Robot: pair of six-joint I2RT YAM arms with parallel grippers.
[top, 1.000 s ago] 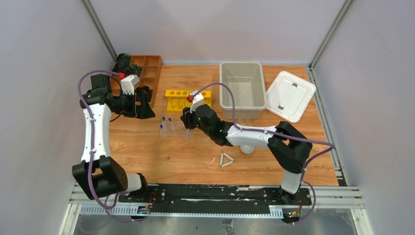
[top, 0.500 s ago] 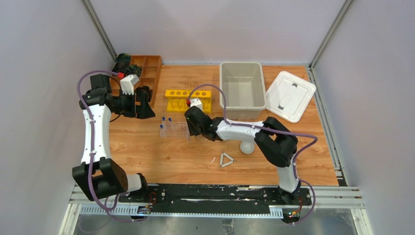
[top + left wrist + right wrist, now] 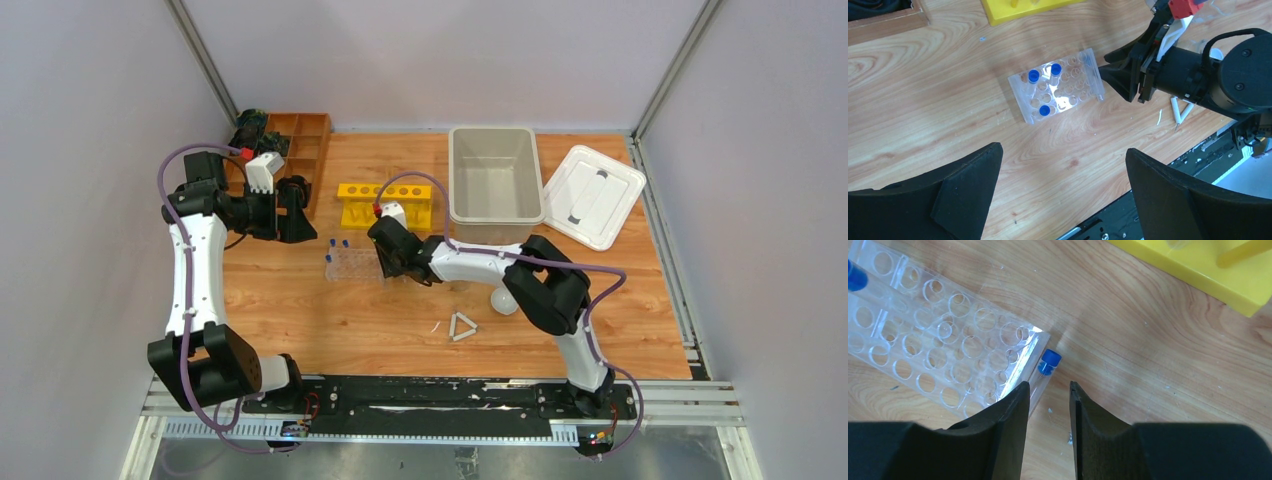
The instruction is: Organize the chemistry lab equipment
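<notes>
The clear tube rack [image 3: 354, 265] stands on the wooden table with three blue-capped tubes [image 3: 1034, 76] upright in it. It also shows in the left wrist view [image 3: 1075, 87]. One more blue-capped tube [image 3: 1048, 363] lies flat on the table against the rack's end [image 3: 973, 347]. My right gripper [image 3: 1048, 389] is low at that end, jaws a narrow gap apart and empty, with the lying tube just ahead of the left fingertip. My left gripper [image 3: 1063, 150] is open and empty, high beside the wooden tray. A white dish [image 3: 505, 300] and a white triangle [image 3: 462, 326] lie near the front. The beaker and funnel are hidden.
A yellow rack [image 3: 385, 203] stands just behind the clear rack. A grey bin [image 3: 495, 185] and its white lid [image 3: 592, 195] are at the back right. The wooden compartment tray [image 3: 300, 140] with black objects is at the back left.
My right gripper has moved left and down to the right end of the clear rack. The left arm has not moved.
</notes>
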